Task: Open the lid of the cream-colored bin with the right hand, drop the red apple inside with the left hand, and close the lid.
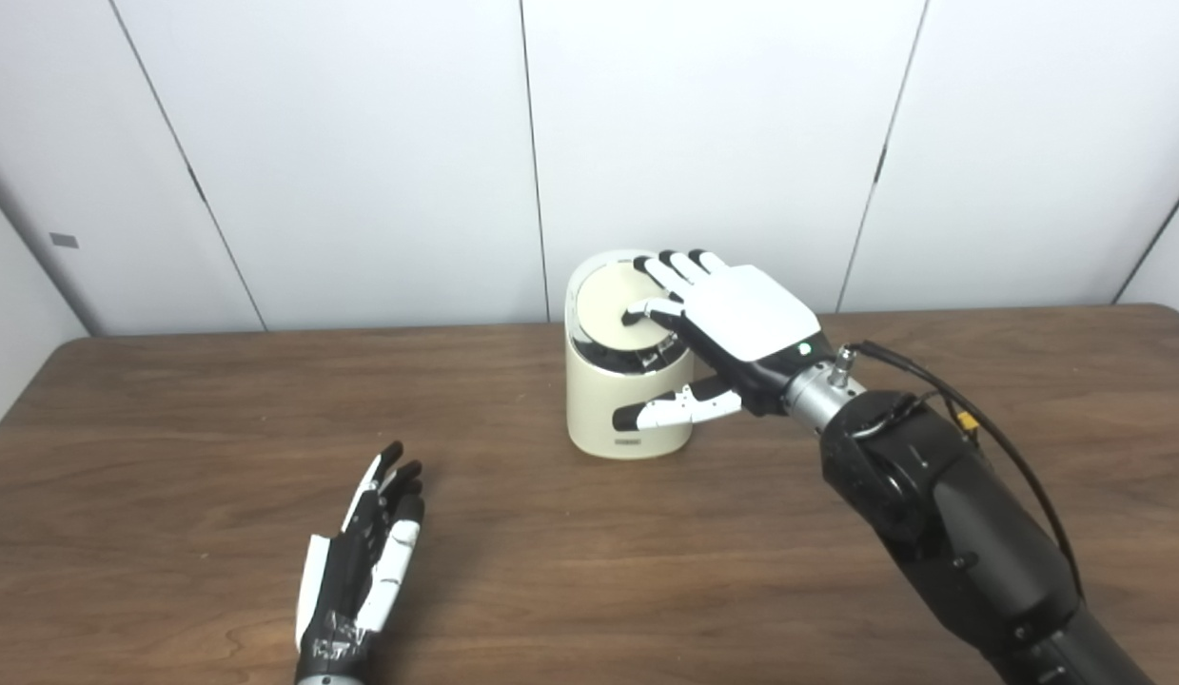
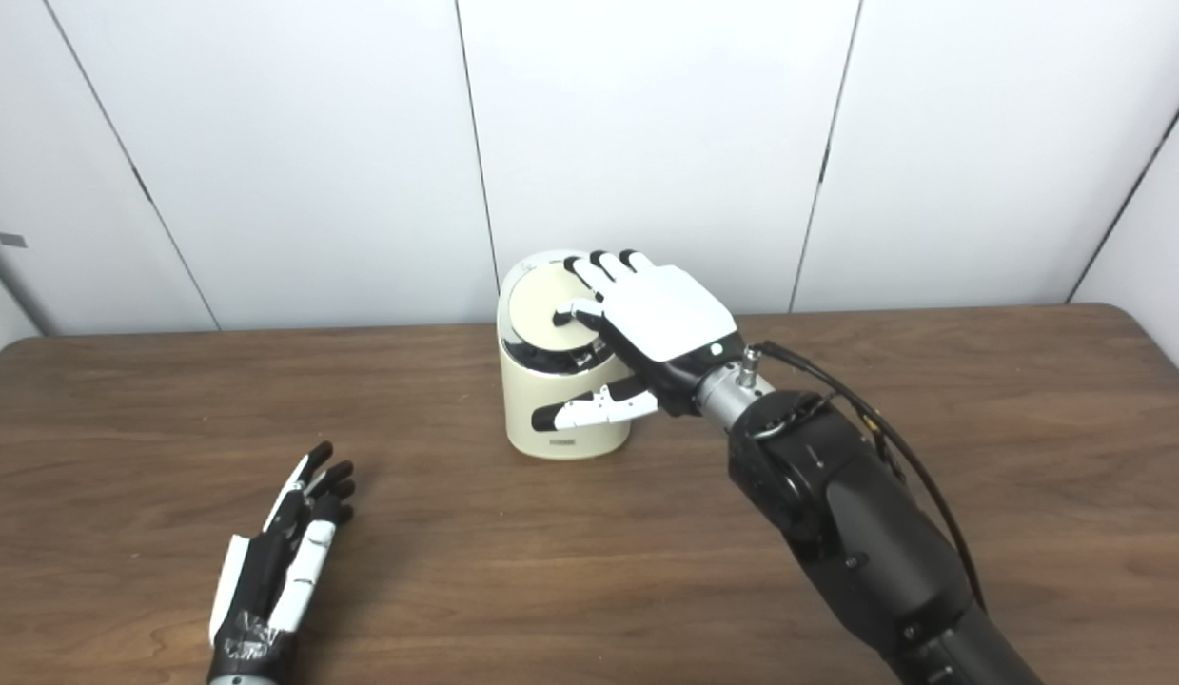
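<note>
While our white-backed right hand (image 1: 732, 314) covers its rim, the cream-colored cylindrical bin (image 1: 619, 400) hides its contents from us.
Fingers spread flat on the round lid (image 1: 608, 309), gripping nothing; black-and-white left hand (image 1: 361, 561) open, empty, above the brown wooden table (image 1: 589, 552).

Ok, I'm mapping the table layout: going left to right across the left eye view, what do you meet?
Left hand, open, above the near part of the brown wooden table → cream-colored cylindrical bin → right hand, resting over the bin's lid.
</note>
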`<control>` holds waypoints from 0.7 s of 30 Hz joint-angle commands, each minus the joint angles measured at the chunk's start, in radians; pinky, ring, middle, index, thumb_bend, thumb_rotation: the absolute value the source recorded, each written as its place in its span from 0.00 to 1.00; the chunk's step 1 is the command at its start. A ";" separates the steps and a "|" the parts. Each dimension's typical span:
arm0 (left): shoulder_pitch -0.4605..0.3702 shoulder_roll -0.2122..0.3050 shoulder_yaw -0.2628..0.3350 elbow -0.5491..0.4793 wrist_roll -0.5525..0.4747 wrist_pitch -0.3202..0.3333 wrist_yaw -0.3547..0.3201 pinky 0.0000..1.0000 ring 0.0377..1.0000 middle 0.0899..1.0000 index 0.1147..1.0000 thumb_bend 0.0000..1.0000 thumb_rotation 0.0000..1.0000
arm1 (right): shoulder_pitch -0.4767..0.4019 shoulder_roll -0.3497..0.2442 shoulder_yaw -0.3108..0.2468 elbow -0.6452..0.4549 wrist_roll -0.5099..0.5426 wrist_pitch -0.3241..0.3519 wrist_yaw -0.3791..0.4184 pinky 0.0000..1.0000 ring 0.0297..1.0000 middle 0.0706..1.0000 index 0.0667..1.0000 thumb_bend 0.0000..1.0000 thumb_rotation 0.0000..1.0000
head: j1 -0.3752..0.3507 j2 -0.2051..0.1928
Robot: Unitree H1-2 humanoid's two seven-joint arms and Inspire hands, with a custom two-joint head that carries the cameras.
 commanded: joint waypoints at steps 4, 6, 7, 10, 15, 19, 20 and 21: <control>0.008 -0.006 -0.007 -0.017 -0.001 -0.008 0.002 0.85 0.88 0.88 0.96 0.62 0.84 | -0.034 0.049 -0.084 -0.077 0.031 0.090 0.019 1.00 1.00 1.00 0.92 0.60 1.00 | -0.002 0.002; 0.010 -0.005 -0.008 -0.015 0.002 -0.012 0.002 0.85 0.87 0.87 0.96 0.63 0.84 | -0.037 0.061 -0.106 -0.092 0.040 0.107 0.021 1.00 1.00 1.00 0.94 0.59 1.00 | -0.002 0.003; 0.010 -0.006 -0.007 -0.017 -0.001 -0.009 0.001 0.85 0.87 0.87 0.96 0.63 0.85 | -0.038 0.062 -0.120 -0.101 0.045 0.113 0.016 1.00 1.00 1.00 0.94 0.59 1.00 | -0.003 0.003; 0.010 -0.007 -0.005 -0.020 -0.012 -0.009 -0.001 0.85 0.87 0.87 0.96 0.63 0.83 | -0.038 0.062 -0.152 -0.124 0.050 0.133 0.020 1.00 1.00 1.00 0.96 0.57 0.97 | -0.004 0.003; 0.004 -0.009 0.000 -0.019 -0.034 -0.015 -0.003 0.83 0.86 0.87 0.95 0.63 0.82 | -0.002 0.060 -0.208 -0.148 0.094 0.153 0.004 0.96 1.00 1.00 0.98 0.58 0.99 | -0.007 0.003; -0.005 -0.013 0.012 -0.028 -0.094 0.015 -0.017 0.86 0.88 0.89 0.96 0.65 0.79 | 0.066 0.050 -0.256 -0.195 0.145 0.163 -0.002 0.96 1.00 1.00 0.98 0.58 0.99 | -0.008 0.003; -0.006 -0.013 0.014 -0.032 -0.103 0.020 -0.019 0.86 0.89 0.90 0.96 0.66 0.79 | 0.084 0.045 -0.265 -0.203 0.156 0.164 -0.002 0.97 1.00 1.00 0.98 0.58 0.99 | -0.005 0.002; -0.007 -0.012 0.015 -0.043 -0.109 0.031 -0.019 0.86 0.89 0.90 0.96 0.65 0.79 | 0.106 0.034 -0.275 -0.213 0.173 0.162 0.006 0.95 1.00 1.00 0.98 0.57 1.00 | -0.005 0.002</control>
